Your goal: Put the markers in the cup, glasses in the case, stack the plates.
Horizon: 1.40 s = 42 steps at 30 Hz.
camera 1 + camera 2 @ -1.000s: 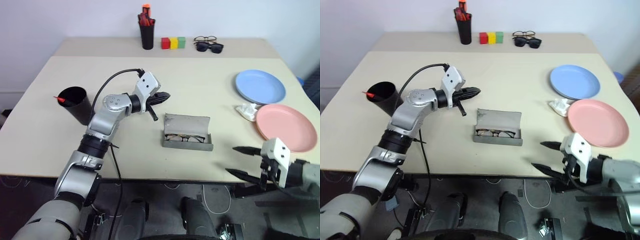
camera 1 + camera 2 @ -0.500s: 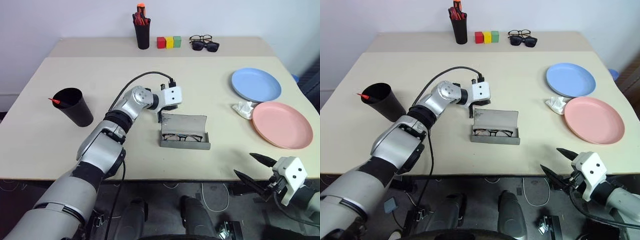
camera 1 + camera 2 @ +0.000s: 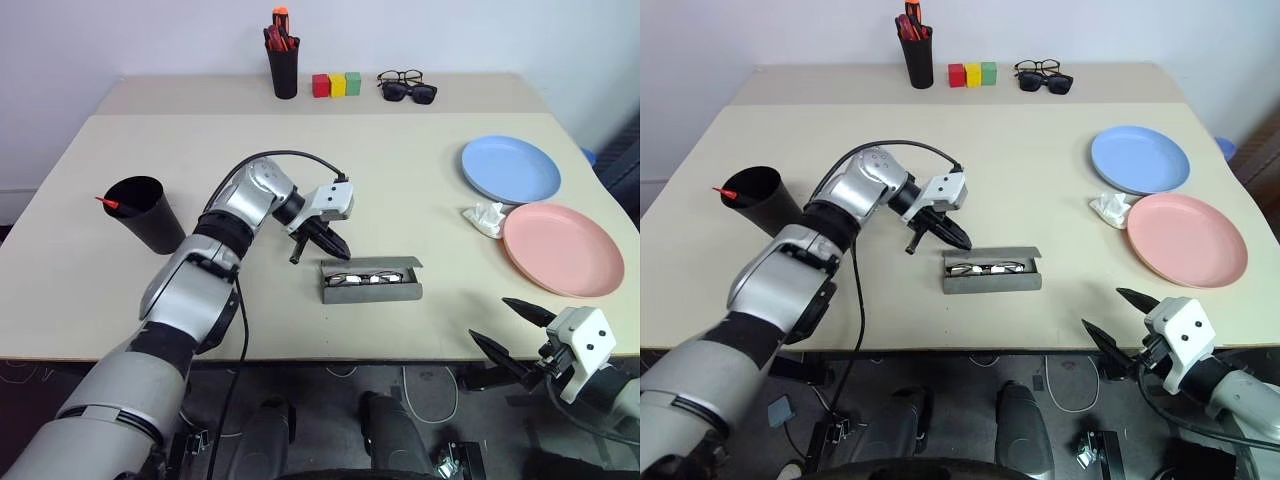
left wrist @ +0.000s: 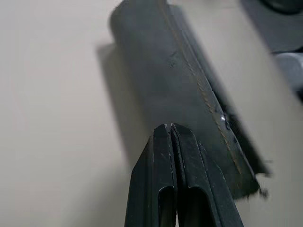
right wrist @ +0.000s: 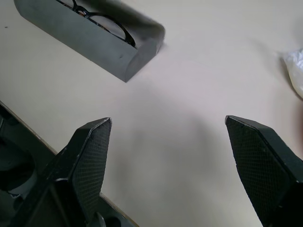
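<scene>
- On the beige tabletop, the grey case lies half-closed over the glasses.
- Left pincer, fingers pressed together, empty, tips at the case's lid.
- Right pincer spread wide, empty, near the front edge.

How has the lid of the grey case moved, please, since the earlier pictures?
Yes. The lid of the case has swung down toward its tray, over the glasses, under the shut left pincer.

Grey case half-shut over glasses, blue and pink plates apart
</scene>
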{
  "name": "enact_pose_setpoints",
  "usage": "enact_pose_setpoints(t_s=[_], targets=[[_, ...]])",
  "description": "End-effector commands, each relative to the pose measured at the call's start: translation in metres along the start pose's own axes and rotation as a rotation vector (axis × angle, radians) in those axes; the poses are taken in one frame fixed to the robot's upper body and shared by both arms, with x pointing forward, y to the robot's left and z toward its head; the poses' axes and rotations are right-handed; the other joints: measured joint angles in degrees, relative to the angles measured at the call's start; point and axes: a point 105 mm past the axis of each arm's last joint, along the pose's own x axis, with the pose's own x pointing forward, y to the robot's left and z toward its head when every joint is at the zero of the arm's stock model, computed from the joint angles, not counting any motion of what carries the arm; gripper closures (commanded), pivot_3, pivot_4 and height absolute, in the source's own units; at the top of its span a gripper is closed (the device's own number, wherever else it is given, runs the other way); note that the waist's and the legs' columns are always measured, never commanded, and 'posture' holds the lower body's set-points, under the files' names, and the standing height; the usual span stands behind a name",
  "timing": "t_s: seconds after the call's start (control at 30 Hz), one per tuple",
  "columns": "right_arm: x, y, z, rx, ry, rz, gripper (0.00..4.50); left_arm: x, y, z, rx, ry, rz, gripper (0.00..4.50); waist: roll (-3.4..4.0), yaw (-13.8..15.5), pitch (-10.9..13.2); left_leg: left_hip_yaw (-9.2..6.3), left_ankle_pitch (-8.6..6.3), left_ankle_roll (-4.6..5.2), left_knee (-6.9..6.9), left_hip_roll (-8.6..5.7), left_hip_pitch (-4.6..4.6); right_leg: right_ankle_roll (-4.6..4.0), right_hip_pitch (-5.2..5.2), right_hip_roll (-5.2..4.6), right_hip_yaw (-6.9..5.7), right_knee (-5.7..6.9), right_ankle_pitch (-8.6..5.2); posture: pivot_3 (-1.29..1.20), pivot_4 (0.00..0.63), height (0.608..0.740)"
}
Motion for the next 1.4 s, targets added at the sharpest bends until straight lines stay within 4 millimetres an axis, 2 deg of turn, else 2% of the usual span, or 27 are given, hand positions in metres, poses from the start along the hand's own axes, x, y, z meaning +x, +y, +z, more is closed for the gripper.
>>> enact_pose_setpoints(t_s=[0.03,0.17,0.23,0.3,0.4,0.5,0.6,0.73,0.83,0.93,1.13,1.27,1.33,1.4], targets=[[0.002,-0.008,0.002,0.011,-0.011,-0.046,0.58,0.009,-0.017,0.01,0.04,-0.023,-0.06,4.47,0.0,0.08,0.0,-0.01,0.0,0.0,0.01,0.0,0.0,-0.02,0.0,0.0,0.0,0.02,-0.01,0.0,0.15,0.74],[0.002,-0.031,0.001,0.044,-0.022,-0.164,0.58,0.015,-0.03,0.002,0.055,-0.019,-0.036,4.47,0.09,0.15,-0.06,0.0,0.0,0.0,0.05,0.0,0.06,-0.06,0.1,0.0,0.0,-0.03,-0.05,0.0,0.15,0.74],[0.002,-0.05,-0.004,0.031,0.002,-0.244,0.58,0.01,-0.017,0.019,0.1,-0.118,0.115,4.47,0.1,0.2,-0.06,-0.01,0.0,0.0,0.05,0.0,0.09,-0.06,0.11,0.0,0.0,-0.02,-0.05,0.0,0.15,0.74],[0.003,-0.065,-0.006,0.019,0.003,-0.295,0.58,-0.002,-0.007,0.044,0.094,-0.26,0.222,4.47,0.07,0.22,-0.04,-0.01,0.0,0.0,0.09,-0.01,0.07,-0.06,0.1,0.0,0.0,-0.01,-0.05,0.0,0.15,0.74],[0.011,-0.087,-0.01,0.002,0.025,-0.33,0.58,-0.011,-0.014,0.057,0.081,-0.312,0.235,4.47,0.09,0.02,-0.05,-0.01,0.01,0.0,0.13,-0.02,0.01,-0.04,0.07,0.0,0.0,-0.01,-0.06,0.0,0.15,0.74],[0.021,-0.102,-0.013,-0.007,0.036,-0.334,0.58,-0.01,-0.022,0.063,0.043,-0.329,0.211,3.69,0.17,-0.19,-0.09,0.01,0.01,0.01,0.0,-0.01,0.14,-0.06,0.09,0.01,0.0,0.03,-0.03,0.0,0.15,0.74],[0.03,-0.116,-0.015,-0.019,0.049,-0.333,0.58,-0.009,-0.025,0.069,0.042,-0.337,0.218,2.14,0.22,-0.15,-0.09,0.01,0.02,0.01,-0.01,-0.01,0.14,-0.05,0.08,0.02,0.0,0.06,0.0,0.0,0.15,0.74],[0.042,-0.128,-0.015,0.002,0.048,-0.311,0.58,-0.009,-0.019,0.078,0.035,-0.357,0.292,0.07,0.23,-0.13,-0.08,0.01,0.02,0.01,0.08,-0.03,0.11,0.06,0.1,0.02,0.01,0.03,0.08,0.0,0.15,0.74],[0.05,-0.131,-0.015,0.03,0.055,-0.277,0.58,-0.01,-0.015,0.083,0.043,-0.36,0.332,0.07,0.23,-0.13,-0.08,0.0,0.02,0.01,0.03,-0.03,0.13,0.08,0.1,0.02,0.01,0.05,0.09,0.0,0.15,0.74],[0.055,-0.135,-0.02,0.061,0.081,-0.261,1.38,-0.008,-0.012,0.088,0.056,-0.375,0.367,0.0,0.23,-0.12,-0.08,0.01,0.02,0.0,0.05,-0.03,0.12,0.09,0.1,0.02,0.01,0.02,0.1,0.0,0.15,0.74],[0.057,-0.131,-0.028,0.078,0.136,-0.223,4.34,-0.006,-0.011,0.097,0.052,-0.409,0.396,0.0,0.21,-0.11,-0.09,0.01,0.02,0.0,0.05,-0.03,0.12,0.1,0.11,0.02,0.01,0.02,0.1,0.0,0.15,0.74],[0.056,-0.128,-0.026,0.052,0.154,-0.207,4.34,-0.004,-0.011,0.097,0.049,-0.414,0.413,0.0,0.21,-0.23,-0.09,0.01,0.02,0.0,0.12,-0.03,0.16,0.11,0.19,0.02,0.01,0.02,0.1,0.0,0.15,0.74],[0.054,-0.133,-0.016,0.001,0.136,-0.227,4.34,-0.003,-0.012,0.097,0.044,-0.42,0.418,0.0,0.22,-0.31,-0.09,0.01,0.02,0.0,0.11,-0.03,0.18,0.11,0.18,0.02,0.01,0.03,0.1,0.0,0.15,0.74],[0.052,-0.142,0.002,-0.064,0.098,-0.262,4.34,-0.003,-0.013,0.096,0.038,-0.42,0.434,0.0,0.22,-0.29,-0.09,0.01,0.02,0.0,0.11,-0.03,0.17,0.11,0.18,0.02,0.01,0.03,0.1,0.0,0.15,0.74]])
